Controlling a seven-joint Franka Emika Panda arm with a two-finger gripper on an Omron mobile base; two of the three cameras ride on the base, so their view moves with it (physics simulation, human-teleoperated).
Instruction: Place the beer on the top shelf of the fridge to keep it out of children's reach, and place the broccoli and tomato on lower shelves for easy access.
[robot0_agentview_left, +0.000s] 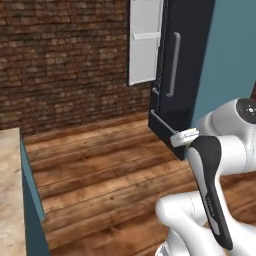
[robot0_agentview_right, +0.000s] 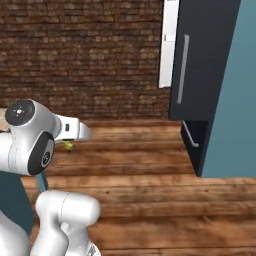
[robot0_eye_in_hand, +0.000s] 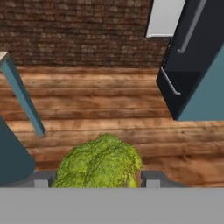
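Note:
The broccoli (robot0_eye_in_hand: 99, 162), a yellow-green floret, sits between my two finger tips (robot0_eye_in_hand: 151, 178) in the hand view, with my gripper (robot0_eye_in_hand: 97, 179) shut on it above the wooden floor. In the right base view a bit of the broccoli (robot0_agentview_right: 68, 145) peeks out below my wrist. The fridge (robot0_agentview_left: 182, 70), a tall dark charcoal cabinet with a curved grey bar handle, stands ahead to the right (robot0_agentview_right: 200, 60) (robot0_eye_in_hand: 192, 48). Its lower drawer (robot0_eye_in_hand: 173, 89) is shut. The beer and the tomato are out of view.
A teal panel (robot0_agentview_left: 227, 50) rises beside the fridge on the right. The pale grey inside of the fridge's open door shows against the brick wall behind it. A beige-topped counter with a teal side (robot0_agentview_left: 12, 190) lies at the left. Bare wooden floor (robot0_agentview_right: 140, 160) lies between.

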